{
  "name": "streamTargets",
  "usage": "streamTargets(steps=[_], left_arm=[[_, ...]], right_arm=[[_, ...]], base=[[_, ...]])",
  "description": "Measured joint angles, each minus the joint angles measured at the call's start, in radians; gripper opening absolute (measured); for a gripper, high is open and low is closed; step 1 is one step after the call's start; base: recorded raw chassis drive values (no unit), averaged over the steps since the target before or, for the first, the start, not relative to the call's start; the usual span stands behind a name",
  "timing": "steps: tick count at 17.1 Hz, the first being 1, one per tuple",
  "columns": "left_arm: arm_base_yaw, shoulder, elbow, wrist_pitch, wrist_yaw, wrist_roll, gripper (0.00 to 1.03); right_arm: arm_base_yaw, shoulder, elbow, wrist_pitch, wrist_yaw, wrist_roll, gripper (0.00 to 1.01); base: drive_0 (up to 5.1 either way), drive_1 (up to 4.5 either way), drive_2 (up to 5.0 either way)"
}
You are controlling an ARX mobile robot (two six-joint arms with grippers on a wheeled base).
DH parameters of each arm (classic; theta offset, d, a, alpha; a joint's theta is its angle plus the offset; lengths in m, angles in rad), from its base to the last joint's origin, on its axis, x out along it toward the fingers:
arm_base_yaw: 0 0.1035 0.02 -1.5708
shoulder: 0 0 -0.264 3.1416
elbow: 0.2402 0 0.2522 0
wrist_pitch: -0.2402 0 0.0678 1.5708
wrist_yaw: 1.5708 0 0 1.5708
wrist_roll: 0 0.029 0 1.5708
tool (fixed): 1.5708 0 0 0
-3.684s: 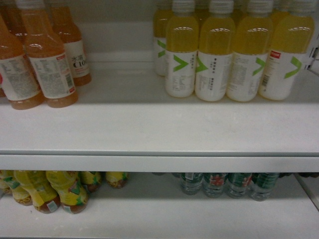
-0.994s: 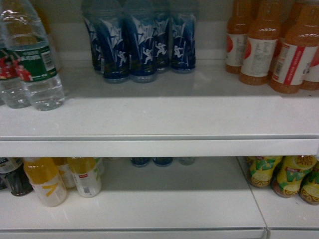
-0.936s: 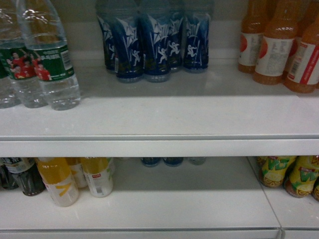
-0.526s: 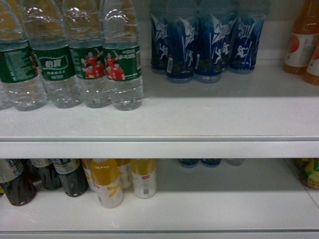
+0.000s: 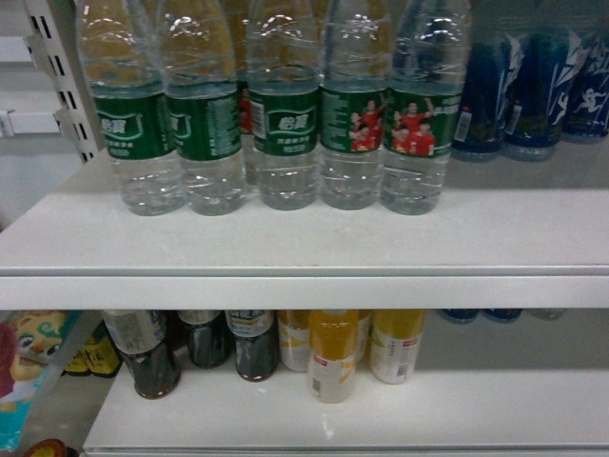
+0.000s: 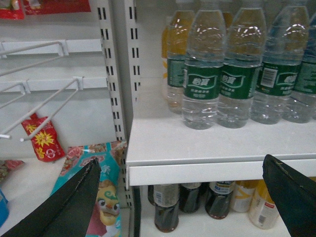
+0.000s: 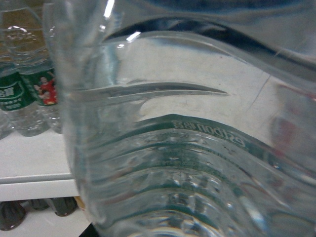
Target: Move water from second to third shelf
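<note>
A clear ribbed water bottle [image 7: 187,148] fills almost the whole right wrist view, hanging in front of the shelf edge. My right gripper is shut on it, with its fingers hidden behind the plastic. Several more water bottles [image 5: 285,133] with dark green labels stand in a row on the upper white shelf [image 5: 304,252]. The same row of water bottles [image 6: 202,84] shows in the left wrist view. My left gripper [image 6: 180,197] is open and holds nothing, low in front of the shelf's front lip [image 6: 197,170]. Neither arm shows in the head view.
Blue-labelled bottles [image 5: 514,86] stand right of the water. The shelf below holds dark bottles [image 5: 152,357] and yellow drink bottles [image 5: 328,362]. To the left are a slotted upright [image 6: 112,74], wire hooks [image 6: 49,106] and snack bags [image 6: 106,182].
The head view has swept left along the shelves. The green-labelled water row has slid from the left edge to the middle, and the orange bottles have left the view.
</note>
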Motion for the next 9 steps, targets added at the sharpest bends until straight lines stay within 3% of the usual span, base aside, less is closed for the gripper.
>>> streamTargets(steps=[9], left_arm=[[0.0, 0.0, 0.0, -0.002, 0.0, 0.0, 0.98]], right_arm=[[0.0, 0.0, 0.0, 0.0, 0.001, 0.0, 0.41]], base=[[-5.0, 2.5, 2.5]])
